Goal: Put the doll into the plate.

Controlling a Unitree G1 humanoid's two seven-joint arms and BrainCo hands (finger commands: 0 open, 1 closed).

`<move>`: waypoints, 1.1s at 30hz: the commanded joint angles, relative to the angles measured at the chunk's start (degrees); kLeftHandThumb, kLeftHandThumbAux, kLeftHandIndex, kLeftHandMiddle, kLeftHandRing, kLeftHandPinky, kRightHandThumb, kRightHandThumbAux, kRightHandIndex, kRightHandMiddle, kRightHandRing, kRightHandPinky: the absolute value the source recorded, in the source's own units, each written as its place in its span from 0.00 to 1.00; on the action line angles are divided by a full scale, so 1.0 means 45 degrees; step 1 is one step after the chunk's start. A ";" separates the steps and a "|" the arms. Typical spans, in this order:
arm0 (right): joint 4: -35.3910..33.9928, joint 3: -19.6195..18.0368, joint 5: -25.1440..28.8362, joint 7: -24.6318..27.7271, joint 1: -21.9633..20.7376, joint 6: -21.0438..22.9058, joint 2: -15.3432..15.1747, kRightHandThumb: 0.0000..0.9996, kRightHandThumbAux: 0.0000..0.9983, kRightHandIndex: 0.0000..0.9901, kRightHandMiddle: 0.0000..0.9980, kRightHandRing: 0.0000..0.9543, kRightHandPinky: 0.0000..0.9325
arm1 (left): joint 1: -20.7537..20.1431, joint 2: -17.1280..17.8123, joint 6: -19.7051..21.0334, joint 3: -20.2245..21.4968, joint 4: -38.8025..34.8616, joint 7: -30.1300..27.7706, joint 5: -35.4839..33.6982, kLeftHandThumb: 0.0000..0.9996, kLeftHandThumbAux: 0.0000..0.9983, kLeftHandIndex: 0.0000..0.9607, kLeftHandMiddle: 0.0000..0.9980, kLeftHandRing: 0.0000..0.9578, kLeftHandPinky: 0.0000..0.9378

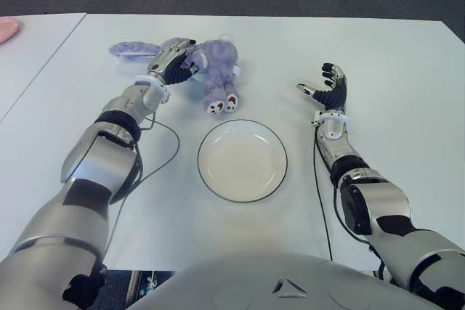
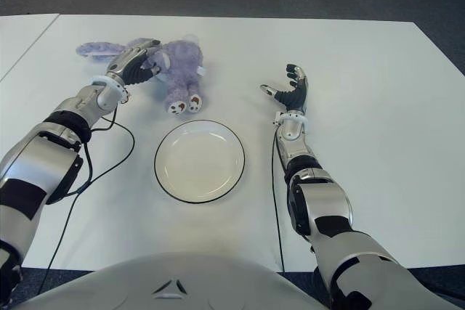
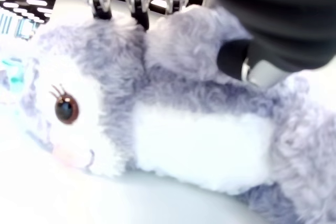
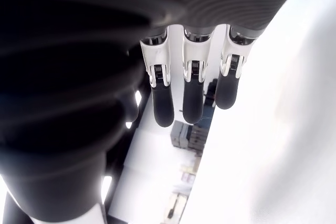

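A purple and white plush rabbit doll (image 1: 219,63) lies on the white table (image 1: 378,56), just beyond the plate, feet toward it. My left hand (image 1: 174,63) lies over the doll's head end; in the left wrist view its fingers (image 3: 137,3) dig into the fur from above and the thumb (image 3: 233,59) presses into the doll (image 3: 199,145) from the side. The white plate (image 1: 242,161) with a dark rim stands empty at the table's centre. My right hand (image 1: 330,88) shows to the right of the plate, fingers (image 4: 192,95) spread and holding nothing.
A pink dish (image 1: 6,29) sits on the neighbouring table at the far left. A black cable (image 1: 166,152) loops on the table between my left arm and the plate. Dark floor lies past the table's far edge.
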 commanded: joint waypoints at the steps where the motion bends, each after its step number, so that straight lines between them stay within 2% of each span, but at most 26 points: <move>1: 0.1953 0.0259 -0.0265 0.0161 0.3592 0.1481 0.1172 0.00 0.91 0.21 0.25 0.23 0.24 | 0.1059 -0.0626 0.0126 0.0046 0.0428 -0.2114 -0.0066 0.70 0.65 0.41 0.00 0.00 0.00; 5: 0.1950 0.0235 -0.0242 0.0158 0.3588 0.1461 0.1190 0.00 0.91 0.21 0.25 0.23 0.24 | 0.1059 -0.0569 -0.0049 0.0150 0.0387 -0.2271 -0.0161 0.70 0.69 0.43 0.00 0.00 0.00; 14: 0.1957 0.0288 -0.0310 0.0159 0.3545 0.1444 0.1206 0.00 0.90 0.22 0.25 0.23 0.23 | 0.0910 -0.0507 -0.0106 0.0212 0.0341 -0.2154 -0.0084 0.71 0.70 0.44 0.00 0.00 0.00; 18: 0.1968 0.0273 -0.0311 0.0211 0.3509 0.1499 0.1182 0.00 0.90 0.22 0.25 0.22 0.23 | 0.0457 -0.0747 0.0667 0.0096 0.0430 -0.1719 0.0153 0.70 0.70 0.43 0.00 0.00 0.00; 22: 0.1961 0.0242 -0.0287 0.0244 0.3506 0.1453 0.1184 0.00 0.90 0.22 0.25 0.22 0.22 | 0.0388 -0.0743 0.0871 -0.0154 0.0433 -0.0992 0.0474 0.70 0.70 0.43 0.00 0.00 0.00; 24: 0.1950 0.0215 -0.0257 0.0276 0.3509 0.1398 0.1179 0.00 0.90 0.22 0.25 0.22 0.22 | 0.0290 -0.0705 0.1066 -0.0633 0.0414 -0.0063 0.1030 0.70 0.70 0.43 0.07 0.06 0.09; 26: 0.1945 0.0199 -0.0239 0.0297 0.3514 0.1368 0.1180 0.00 0.90 0.22 0.25 0.22 0.22 | 0.0233 -0.0673 0.1187 -0.1001 0.0398 0.0634 0.1470 0.70 0.70 0.44 0.20 0.21 0.26; 27: 0.1944 0.0180 -0.0218 0.0314 0.3511 0.1391 0.1177 0.00 0.90 0.22 0.25 0.22 0.22 | 0.0210 -0.0635 0.1285 -0.1324 0.0383 0.1188 0.1844 0.70 0.70 0.45 0.23 0.24 0.29; 30: 0.1949 0.0146 -0.0185 0.0332 0.3488 0.1477 0.1166 0.00 0.90 0.22 0.25 0.22 0.22 | 0.0097 -0.0563 0.1540 -0.2123 0.0384 0.2315 0.2727 0.70 0.69 0.46 0.32 0.38 0.48; 33: 0.1957 0.0134 -0.0180 0.0319 0.3476 0.1532 0.1170 0.00 0.91 0.22 0.25 0.22 0.23 | -0.0020 -0.0513 0.1733 -0.2579 0.0445 0.2618 0.3194 0.71 0.69 0.46 0.36 0.45 0.56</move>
